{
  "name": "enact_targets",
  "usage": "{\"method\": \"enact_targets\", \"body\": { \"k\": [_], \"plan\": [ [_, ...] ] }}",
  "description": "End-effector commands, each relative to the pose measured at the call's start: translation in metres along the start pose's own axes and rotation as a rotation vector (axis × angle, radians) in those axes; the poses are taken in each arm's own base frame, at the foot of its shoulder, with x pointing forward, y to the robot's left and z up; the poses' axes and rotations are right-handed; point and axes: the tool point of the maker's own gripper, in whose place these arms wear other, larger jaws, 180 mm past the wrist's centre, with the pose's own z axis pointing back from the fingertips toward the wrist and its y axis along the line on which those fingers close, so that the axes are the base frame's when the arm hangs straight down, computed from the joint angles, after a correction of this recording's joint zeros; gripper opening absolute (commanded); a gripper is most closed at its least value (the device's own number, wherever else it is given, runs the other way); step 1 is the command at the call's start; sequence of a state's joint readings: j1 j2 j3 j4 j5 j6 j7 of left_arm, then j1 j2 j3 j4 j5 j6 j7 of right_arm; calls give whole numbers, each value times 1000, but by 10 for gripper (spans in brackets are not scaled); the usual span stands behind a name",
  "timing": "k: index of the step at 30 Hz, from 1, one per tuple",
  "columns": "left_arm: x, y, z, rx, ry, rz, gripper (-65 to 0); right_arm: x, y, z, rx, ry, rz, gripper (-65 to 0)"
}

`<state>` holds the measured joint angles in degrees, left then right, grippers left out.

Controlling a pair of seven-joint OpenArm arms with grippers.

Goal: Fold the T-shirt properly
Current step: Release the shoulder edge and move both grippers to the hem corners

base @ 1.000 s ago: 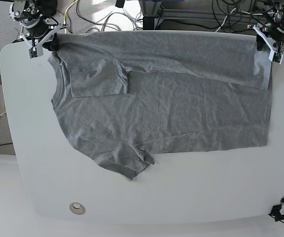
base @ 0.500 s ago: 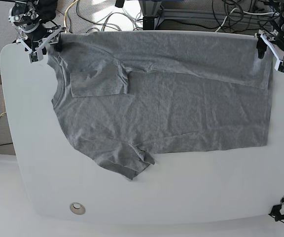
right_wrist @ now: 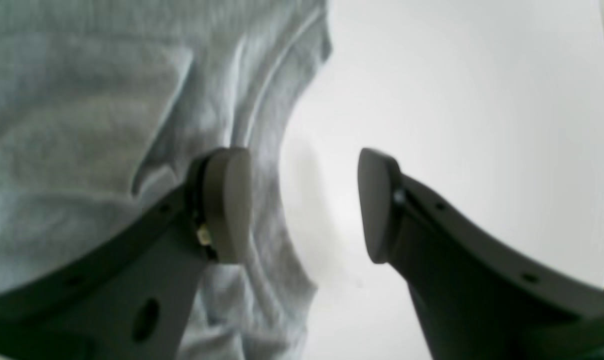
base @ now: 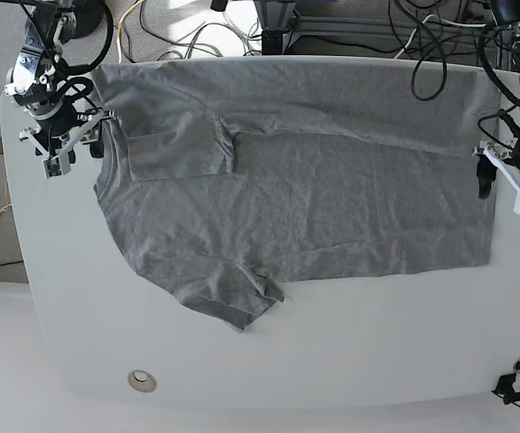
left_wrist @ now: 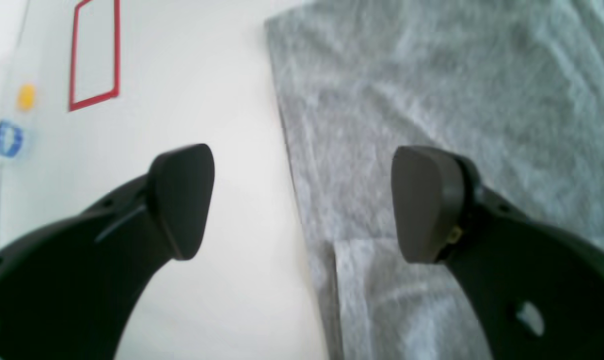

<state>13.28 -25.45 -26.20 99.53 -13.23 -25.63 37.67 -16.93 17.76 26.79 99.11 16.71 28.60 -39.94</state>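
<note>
White rounded desk point(base: 332, 361) fills the base view, with cables and frame hardware behind its far edge. Heather-grey short-sleeved cotton T-shirt point(base: 332, 198) lies flat across the middle and far part of the desk, collar toward the base view's left, hem toward its right; no lettering shows on the upturned side.

Progress, judged from the lay of the cloth: the far long edge is folded inward as a strip along the body, and the far sleeve point(base: 183, 144) is tucked over the chest — first lengthwise fold looks done. Near sleeve point(base: 233, 302) is bunched and unfolded, near long edge not turned in, no crosswise fold yet. Roughly a third complete.

Left end effector point(base: 504, 180) sits at the hem side; wrist view shows its dark fingers point(left_wrist: 182, 200) spread wide over the shirt's edge, holding nothing. Right end effector point(base: 66, 144) is at the collar side, jaws apart, one finger point(right_wrist: 227, 200) over the fabric, the other over bare desk — empty as well.

Remaining: near-side fold, sleeve tuck, then halving hem to collar
</note>
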Motion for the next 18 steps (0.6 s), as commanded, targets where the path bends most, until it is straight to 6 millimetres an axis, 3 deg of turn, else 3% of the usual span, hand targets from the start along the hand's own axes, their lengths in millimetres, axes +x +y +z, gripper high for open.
{"method": "enact_targets", "body": {
  "k": [1, 11, 15, 18],
  "plan": [
    [21, 13, -9, 23, -45, 7, -128, 25, 1, -13, 16, -52, 5, -319],
    [52, 18, -64, -21, -93, 111, -128, 110, 3, -83, 55, -110, 1, -322],
    [49, 20, -84, -37, -85, 160, -128, 144, 8, -104, 88, -154, -11, -322],
    [52, 29, -94, -30, -77, 202, -128, 157, 5, -119, 102, -163, -49, -322]
  ]
}}
